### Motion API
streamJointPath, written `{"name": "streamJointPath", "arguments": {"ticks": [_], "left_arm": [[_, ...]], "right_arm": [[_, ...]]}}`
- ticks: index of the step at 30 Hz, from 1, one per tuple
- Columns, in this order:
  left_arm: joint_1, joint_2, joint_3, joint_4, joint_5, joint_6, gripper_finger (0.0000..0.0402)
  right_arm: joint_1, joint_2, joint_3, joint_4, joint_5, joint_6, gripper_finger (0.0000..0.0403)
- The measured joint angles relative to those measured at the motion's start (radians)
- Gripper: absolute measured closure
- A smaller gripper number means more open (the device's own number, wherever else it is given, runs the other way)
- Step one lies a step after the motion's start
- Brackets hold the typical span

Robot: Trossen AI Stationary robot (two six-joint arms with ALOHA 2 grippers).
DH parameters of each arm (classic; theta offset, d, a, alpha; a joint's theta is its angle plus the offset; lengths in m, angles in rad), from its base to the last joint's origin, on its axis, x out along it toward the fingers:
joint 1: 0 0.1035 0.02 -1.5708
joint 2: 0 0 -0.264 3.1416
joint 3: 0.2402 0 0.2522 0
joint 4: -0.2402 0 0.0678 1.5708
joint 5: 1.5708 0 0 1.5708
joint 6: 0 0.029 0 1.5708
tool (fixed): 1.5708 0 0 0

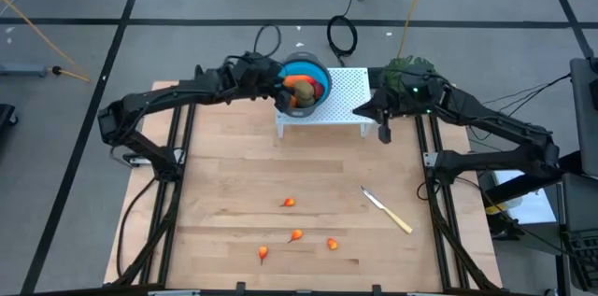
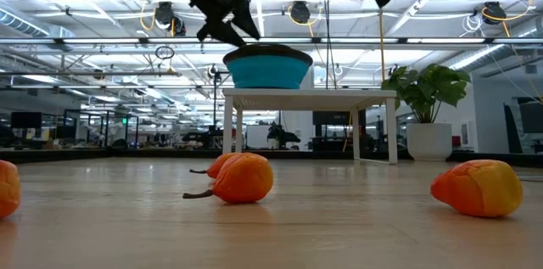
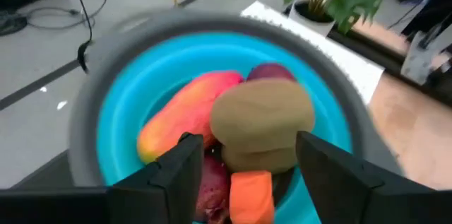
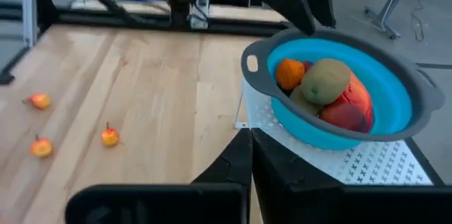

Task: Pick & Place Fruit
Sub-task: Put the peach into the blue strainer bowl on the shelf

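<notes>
The fruit is split between two places. Most of it is piled in the blue bowl: a brown-green oval lies on top, matte and potato-like, with a second brown-green piece showing just under it; an elongated red-yellow piece, shading from orange-yellow at one end to red at the other, leans against the bowl's inner wall beside the oval; a dark red ball peeks out behind the oval, another dark red piece sits low in the bowl, and a bright orange piece lies next to that one. The bowl has a grey rim and stands on a small white perforated stand at the far edge of the wooden table. The left gripper hangs just above the bowl, its fingers spread apart on either side of the oval and holding nothing. Four tiny orange-red bits lie scattered on the near part of the table, well apart from the bowl; up close they look like small rounded orange fruits with thin dark stems. A thin knife with a pale yellow handle lies on the table to their right. The right gripper hovers beside the stand, its fingers pressed together and empty.
</notes>
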Motion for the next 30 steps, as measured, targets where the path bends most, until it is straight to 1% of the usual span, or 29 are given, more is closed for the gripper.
{"name": "streamJointPath", "arguments": {"ticks": [3,6,11,16,20,24,30], "left_arm": [[-0.002,-0.034,0.0,0.002,-0.001,-0.015,0.0168],[-0.013,-0.065,0.0,0.002,-0.003,-0.038,0.0169],[-0.051,-0.097,0.0,0.014,-0.003,-0.078,0.018],[-0.113,-0.1,0.0,0.035,-0.002,-0.083,0.0196],[-0.179,-0.1,0.0,0.04,-0.007,-0.083,0.0211],[-0.263,-0.099,0.0,0.049,-0.038,-0.082,0.0224],[-0.393,-0.099,0.0,0.073,-0.058,-0.082,0.0236]], "right_arm": [[0.0,-0.068,-0.046,0.014,0.0,0.038,0.0403],[0.0,-0.157,-0.139,0.094,0.007,0.104,0.0403],[0.001,-0.317,-0.284,0.195,0.085,0.224,0.0403],[0.002,-0.445,-0.37,0.203,0.124,0.294,0.0403],[0.002,-0.535,-0.411,0.2,0.14,0.303,0.0403],[0.002,-0.619,-0.454,0.2,0.14,0.318,0.0403],[0.002,-0.728,-0.548,0.197,0.14,0.344,0.0403]]}}
